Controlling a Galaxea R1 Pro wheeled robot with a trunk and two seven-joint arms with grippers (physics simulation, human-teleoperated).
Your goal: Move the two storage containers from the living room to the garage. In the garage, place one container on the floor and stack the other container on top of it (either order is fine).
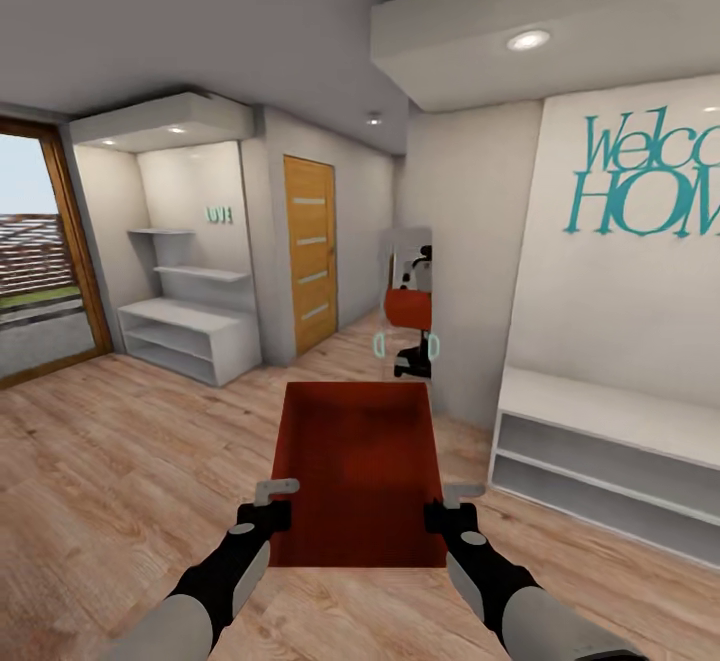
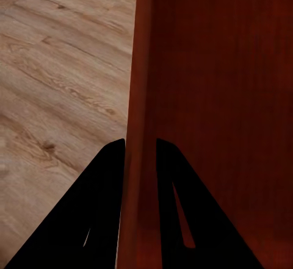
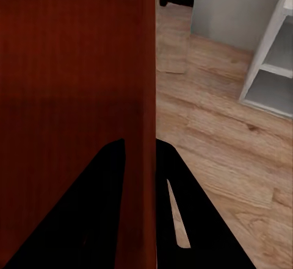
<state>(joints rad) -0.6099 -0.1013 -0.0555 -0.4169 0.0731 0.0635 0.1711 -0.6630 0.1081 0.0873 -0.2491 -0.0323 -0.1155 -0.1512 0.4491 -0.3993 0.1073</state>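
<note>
An orange-red storage container (image 1: 357, 471) hangs in front of me above the light wood plank floor, held level between both arms. My left gripper (image 1: 277, 513) is shut on its left wall, and the left wrist view has that wall (image 2: 139, 98) pinched between the black fingers (image 2: 101, 208). My right gripper (image 1: 440, 516) is shut on the right wall, which in the right wrist view is the red edge (image 3: 143, 98) between the fingers (image 3: 183, 208). An orange-wood door (image 1: 310, 251) with narrow glass slits stands ahead on the left.
White low shelving (image 1: 190, 336) stands left of the door. A white bench shelf (image 1: 610, 461) runs along the right wall under teal lettering. My reflection with the container shows in a mirror straight ahead. A wood-framed glass door (image 1: 40, 251) is at far left.
</note>
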